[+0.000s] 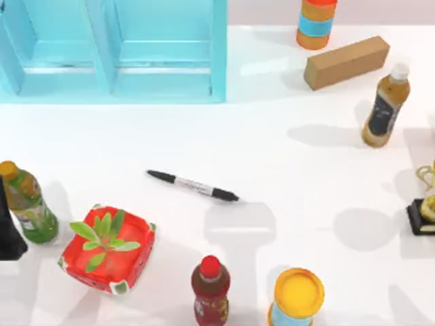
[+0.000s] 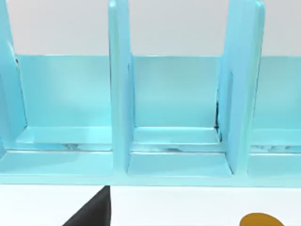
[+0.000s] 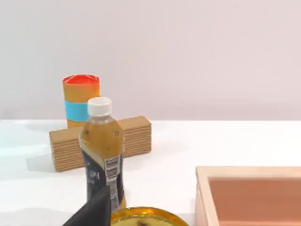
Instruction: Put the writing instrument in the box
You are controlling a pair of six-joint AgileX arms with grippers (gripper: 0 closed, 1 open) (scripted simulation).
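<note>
The writing instrument (image 1: 192, 185) is a slim black marker with a pale middle band. It lies flat on the white table near the centre, slanting from upper left to lower right, with nothing touching it. A tan open-topped box (image 3: 251, 190) shows low in the right wrist view. A light-blue compartmented case (image 1: 115, 51) stands at the back left, and its bays (image 2: 176, 141) face the left wrist camera. I cannot tell which of the two is the task's box. My left gripper (image 1: 8, 234) is a dark shape at the left edge, far from the marker. A black part of my right gripper (image 3: 96, 209) shows near a tea bottle.
A green bottle (image 1: 27, 204), a red planter (image 1: 107, 248), a red bottle (image 1: 211, 288) and a yellow-topped can (image 1: 296, 297) line the front. At the back right stand an orange-blue can (image 1: 316, 24), a cardboard block (image 1: 346, 61) and a tea bottle (image 1: 386, 105). A yellow ornament (image 1: 425, 210) sits at the right edge.
</note>
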